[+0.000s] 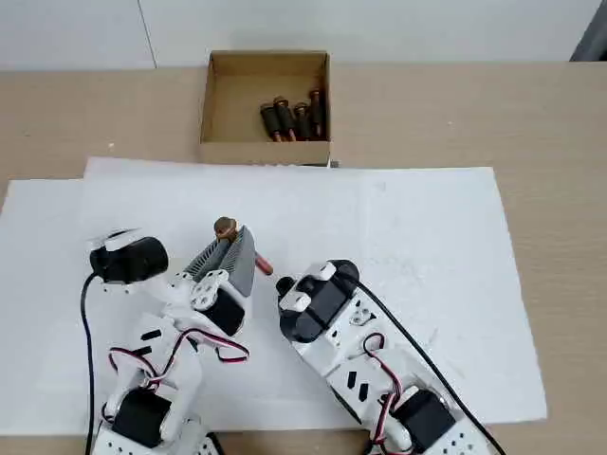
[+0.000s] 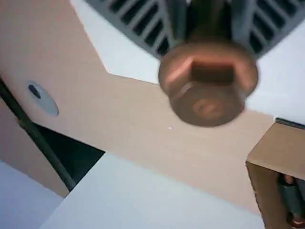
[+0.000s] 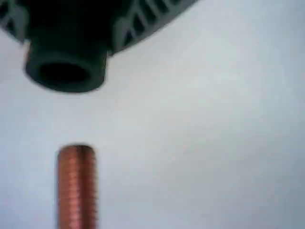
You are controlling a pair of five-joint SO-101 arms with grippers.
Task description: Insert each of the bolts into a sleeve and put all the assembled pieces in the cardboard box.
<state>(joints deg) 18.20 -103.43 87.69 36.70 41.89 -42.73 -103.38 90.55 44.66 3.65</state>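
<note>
Light wooden worktop (image 1: 560, 123) under even, soft light — white paper sheets (image 1: 427, 246) cover its near half. Behind the far edge, a plain white wall (image 1: 398, 24); a dark grey object (image 1: 594, 36) cuts the far right corner.

The white paper (image 1: 427, 246) is lit brightly and evenly from above; soft shadows are cast, and a sheen is caught on the bolt (image 2: 208, 81).

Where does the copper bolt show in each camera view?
High view: copper bolt left of centre, in the left hand.
Left wrist view: its hex head, close up.
Right wrist view: its threaded tip, facing the black sleeve.
Shared landmark: the white paper.
</note>
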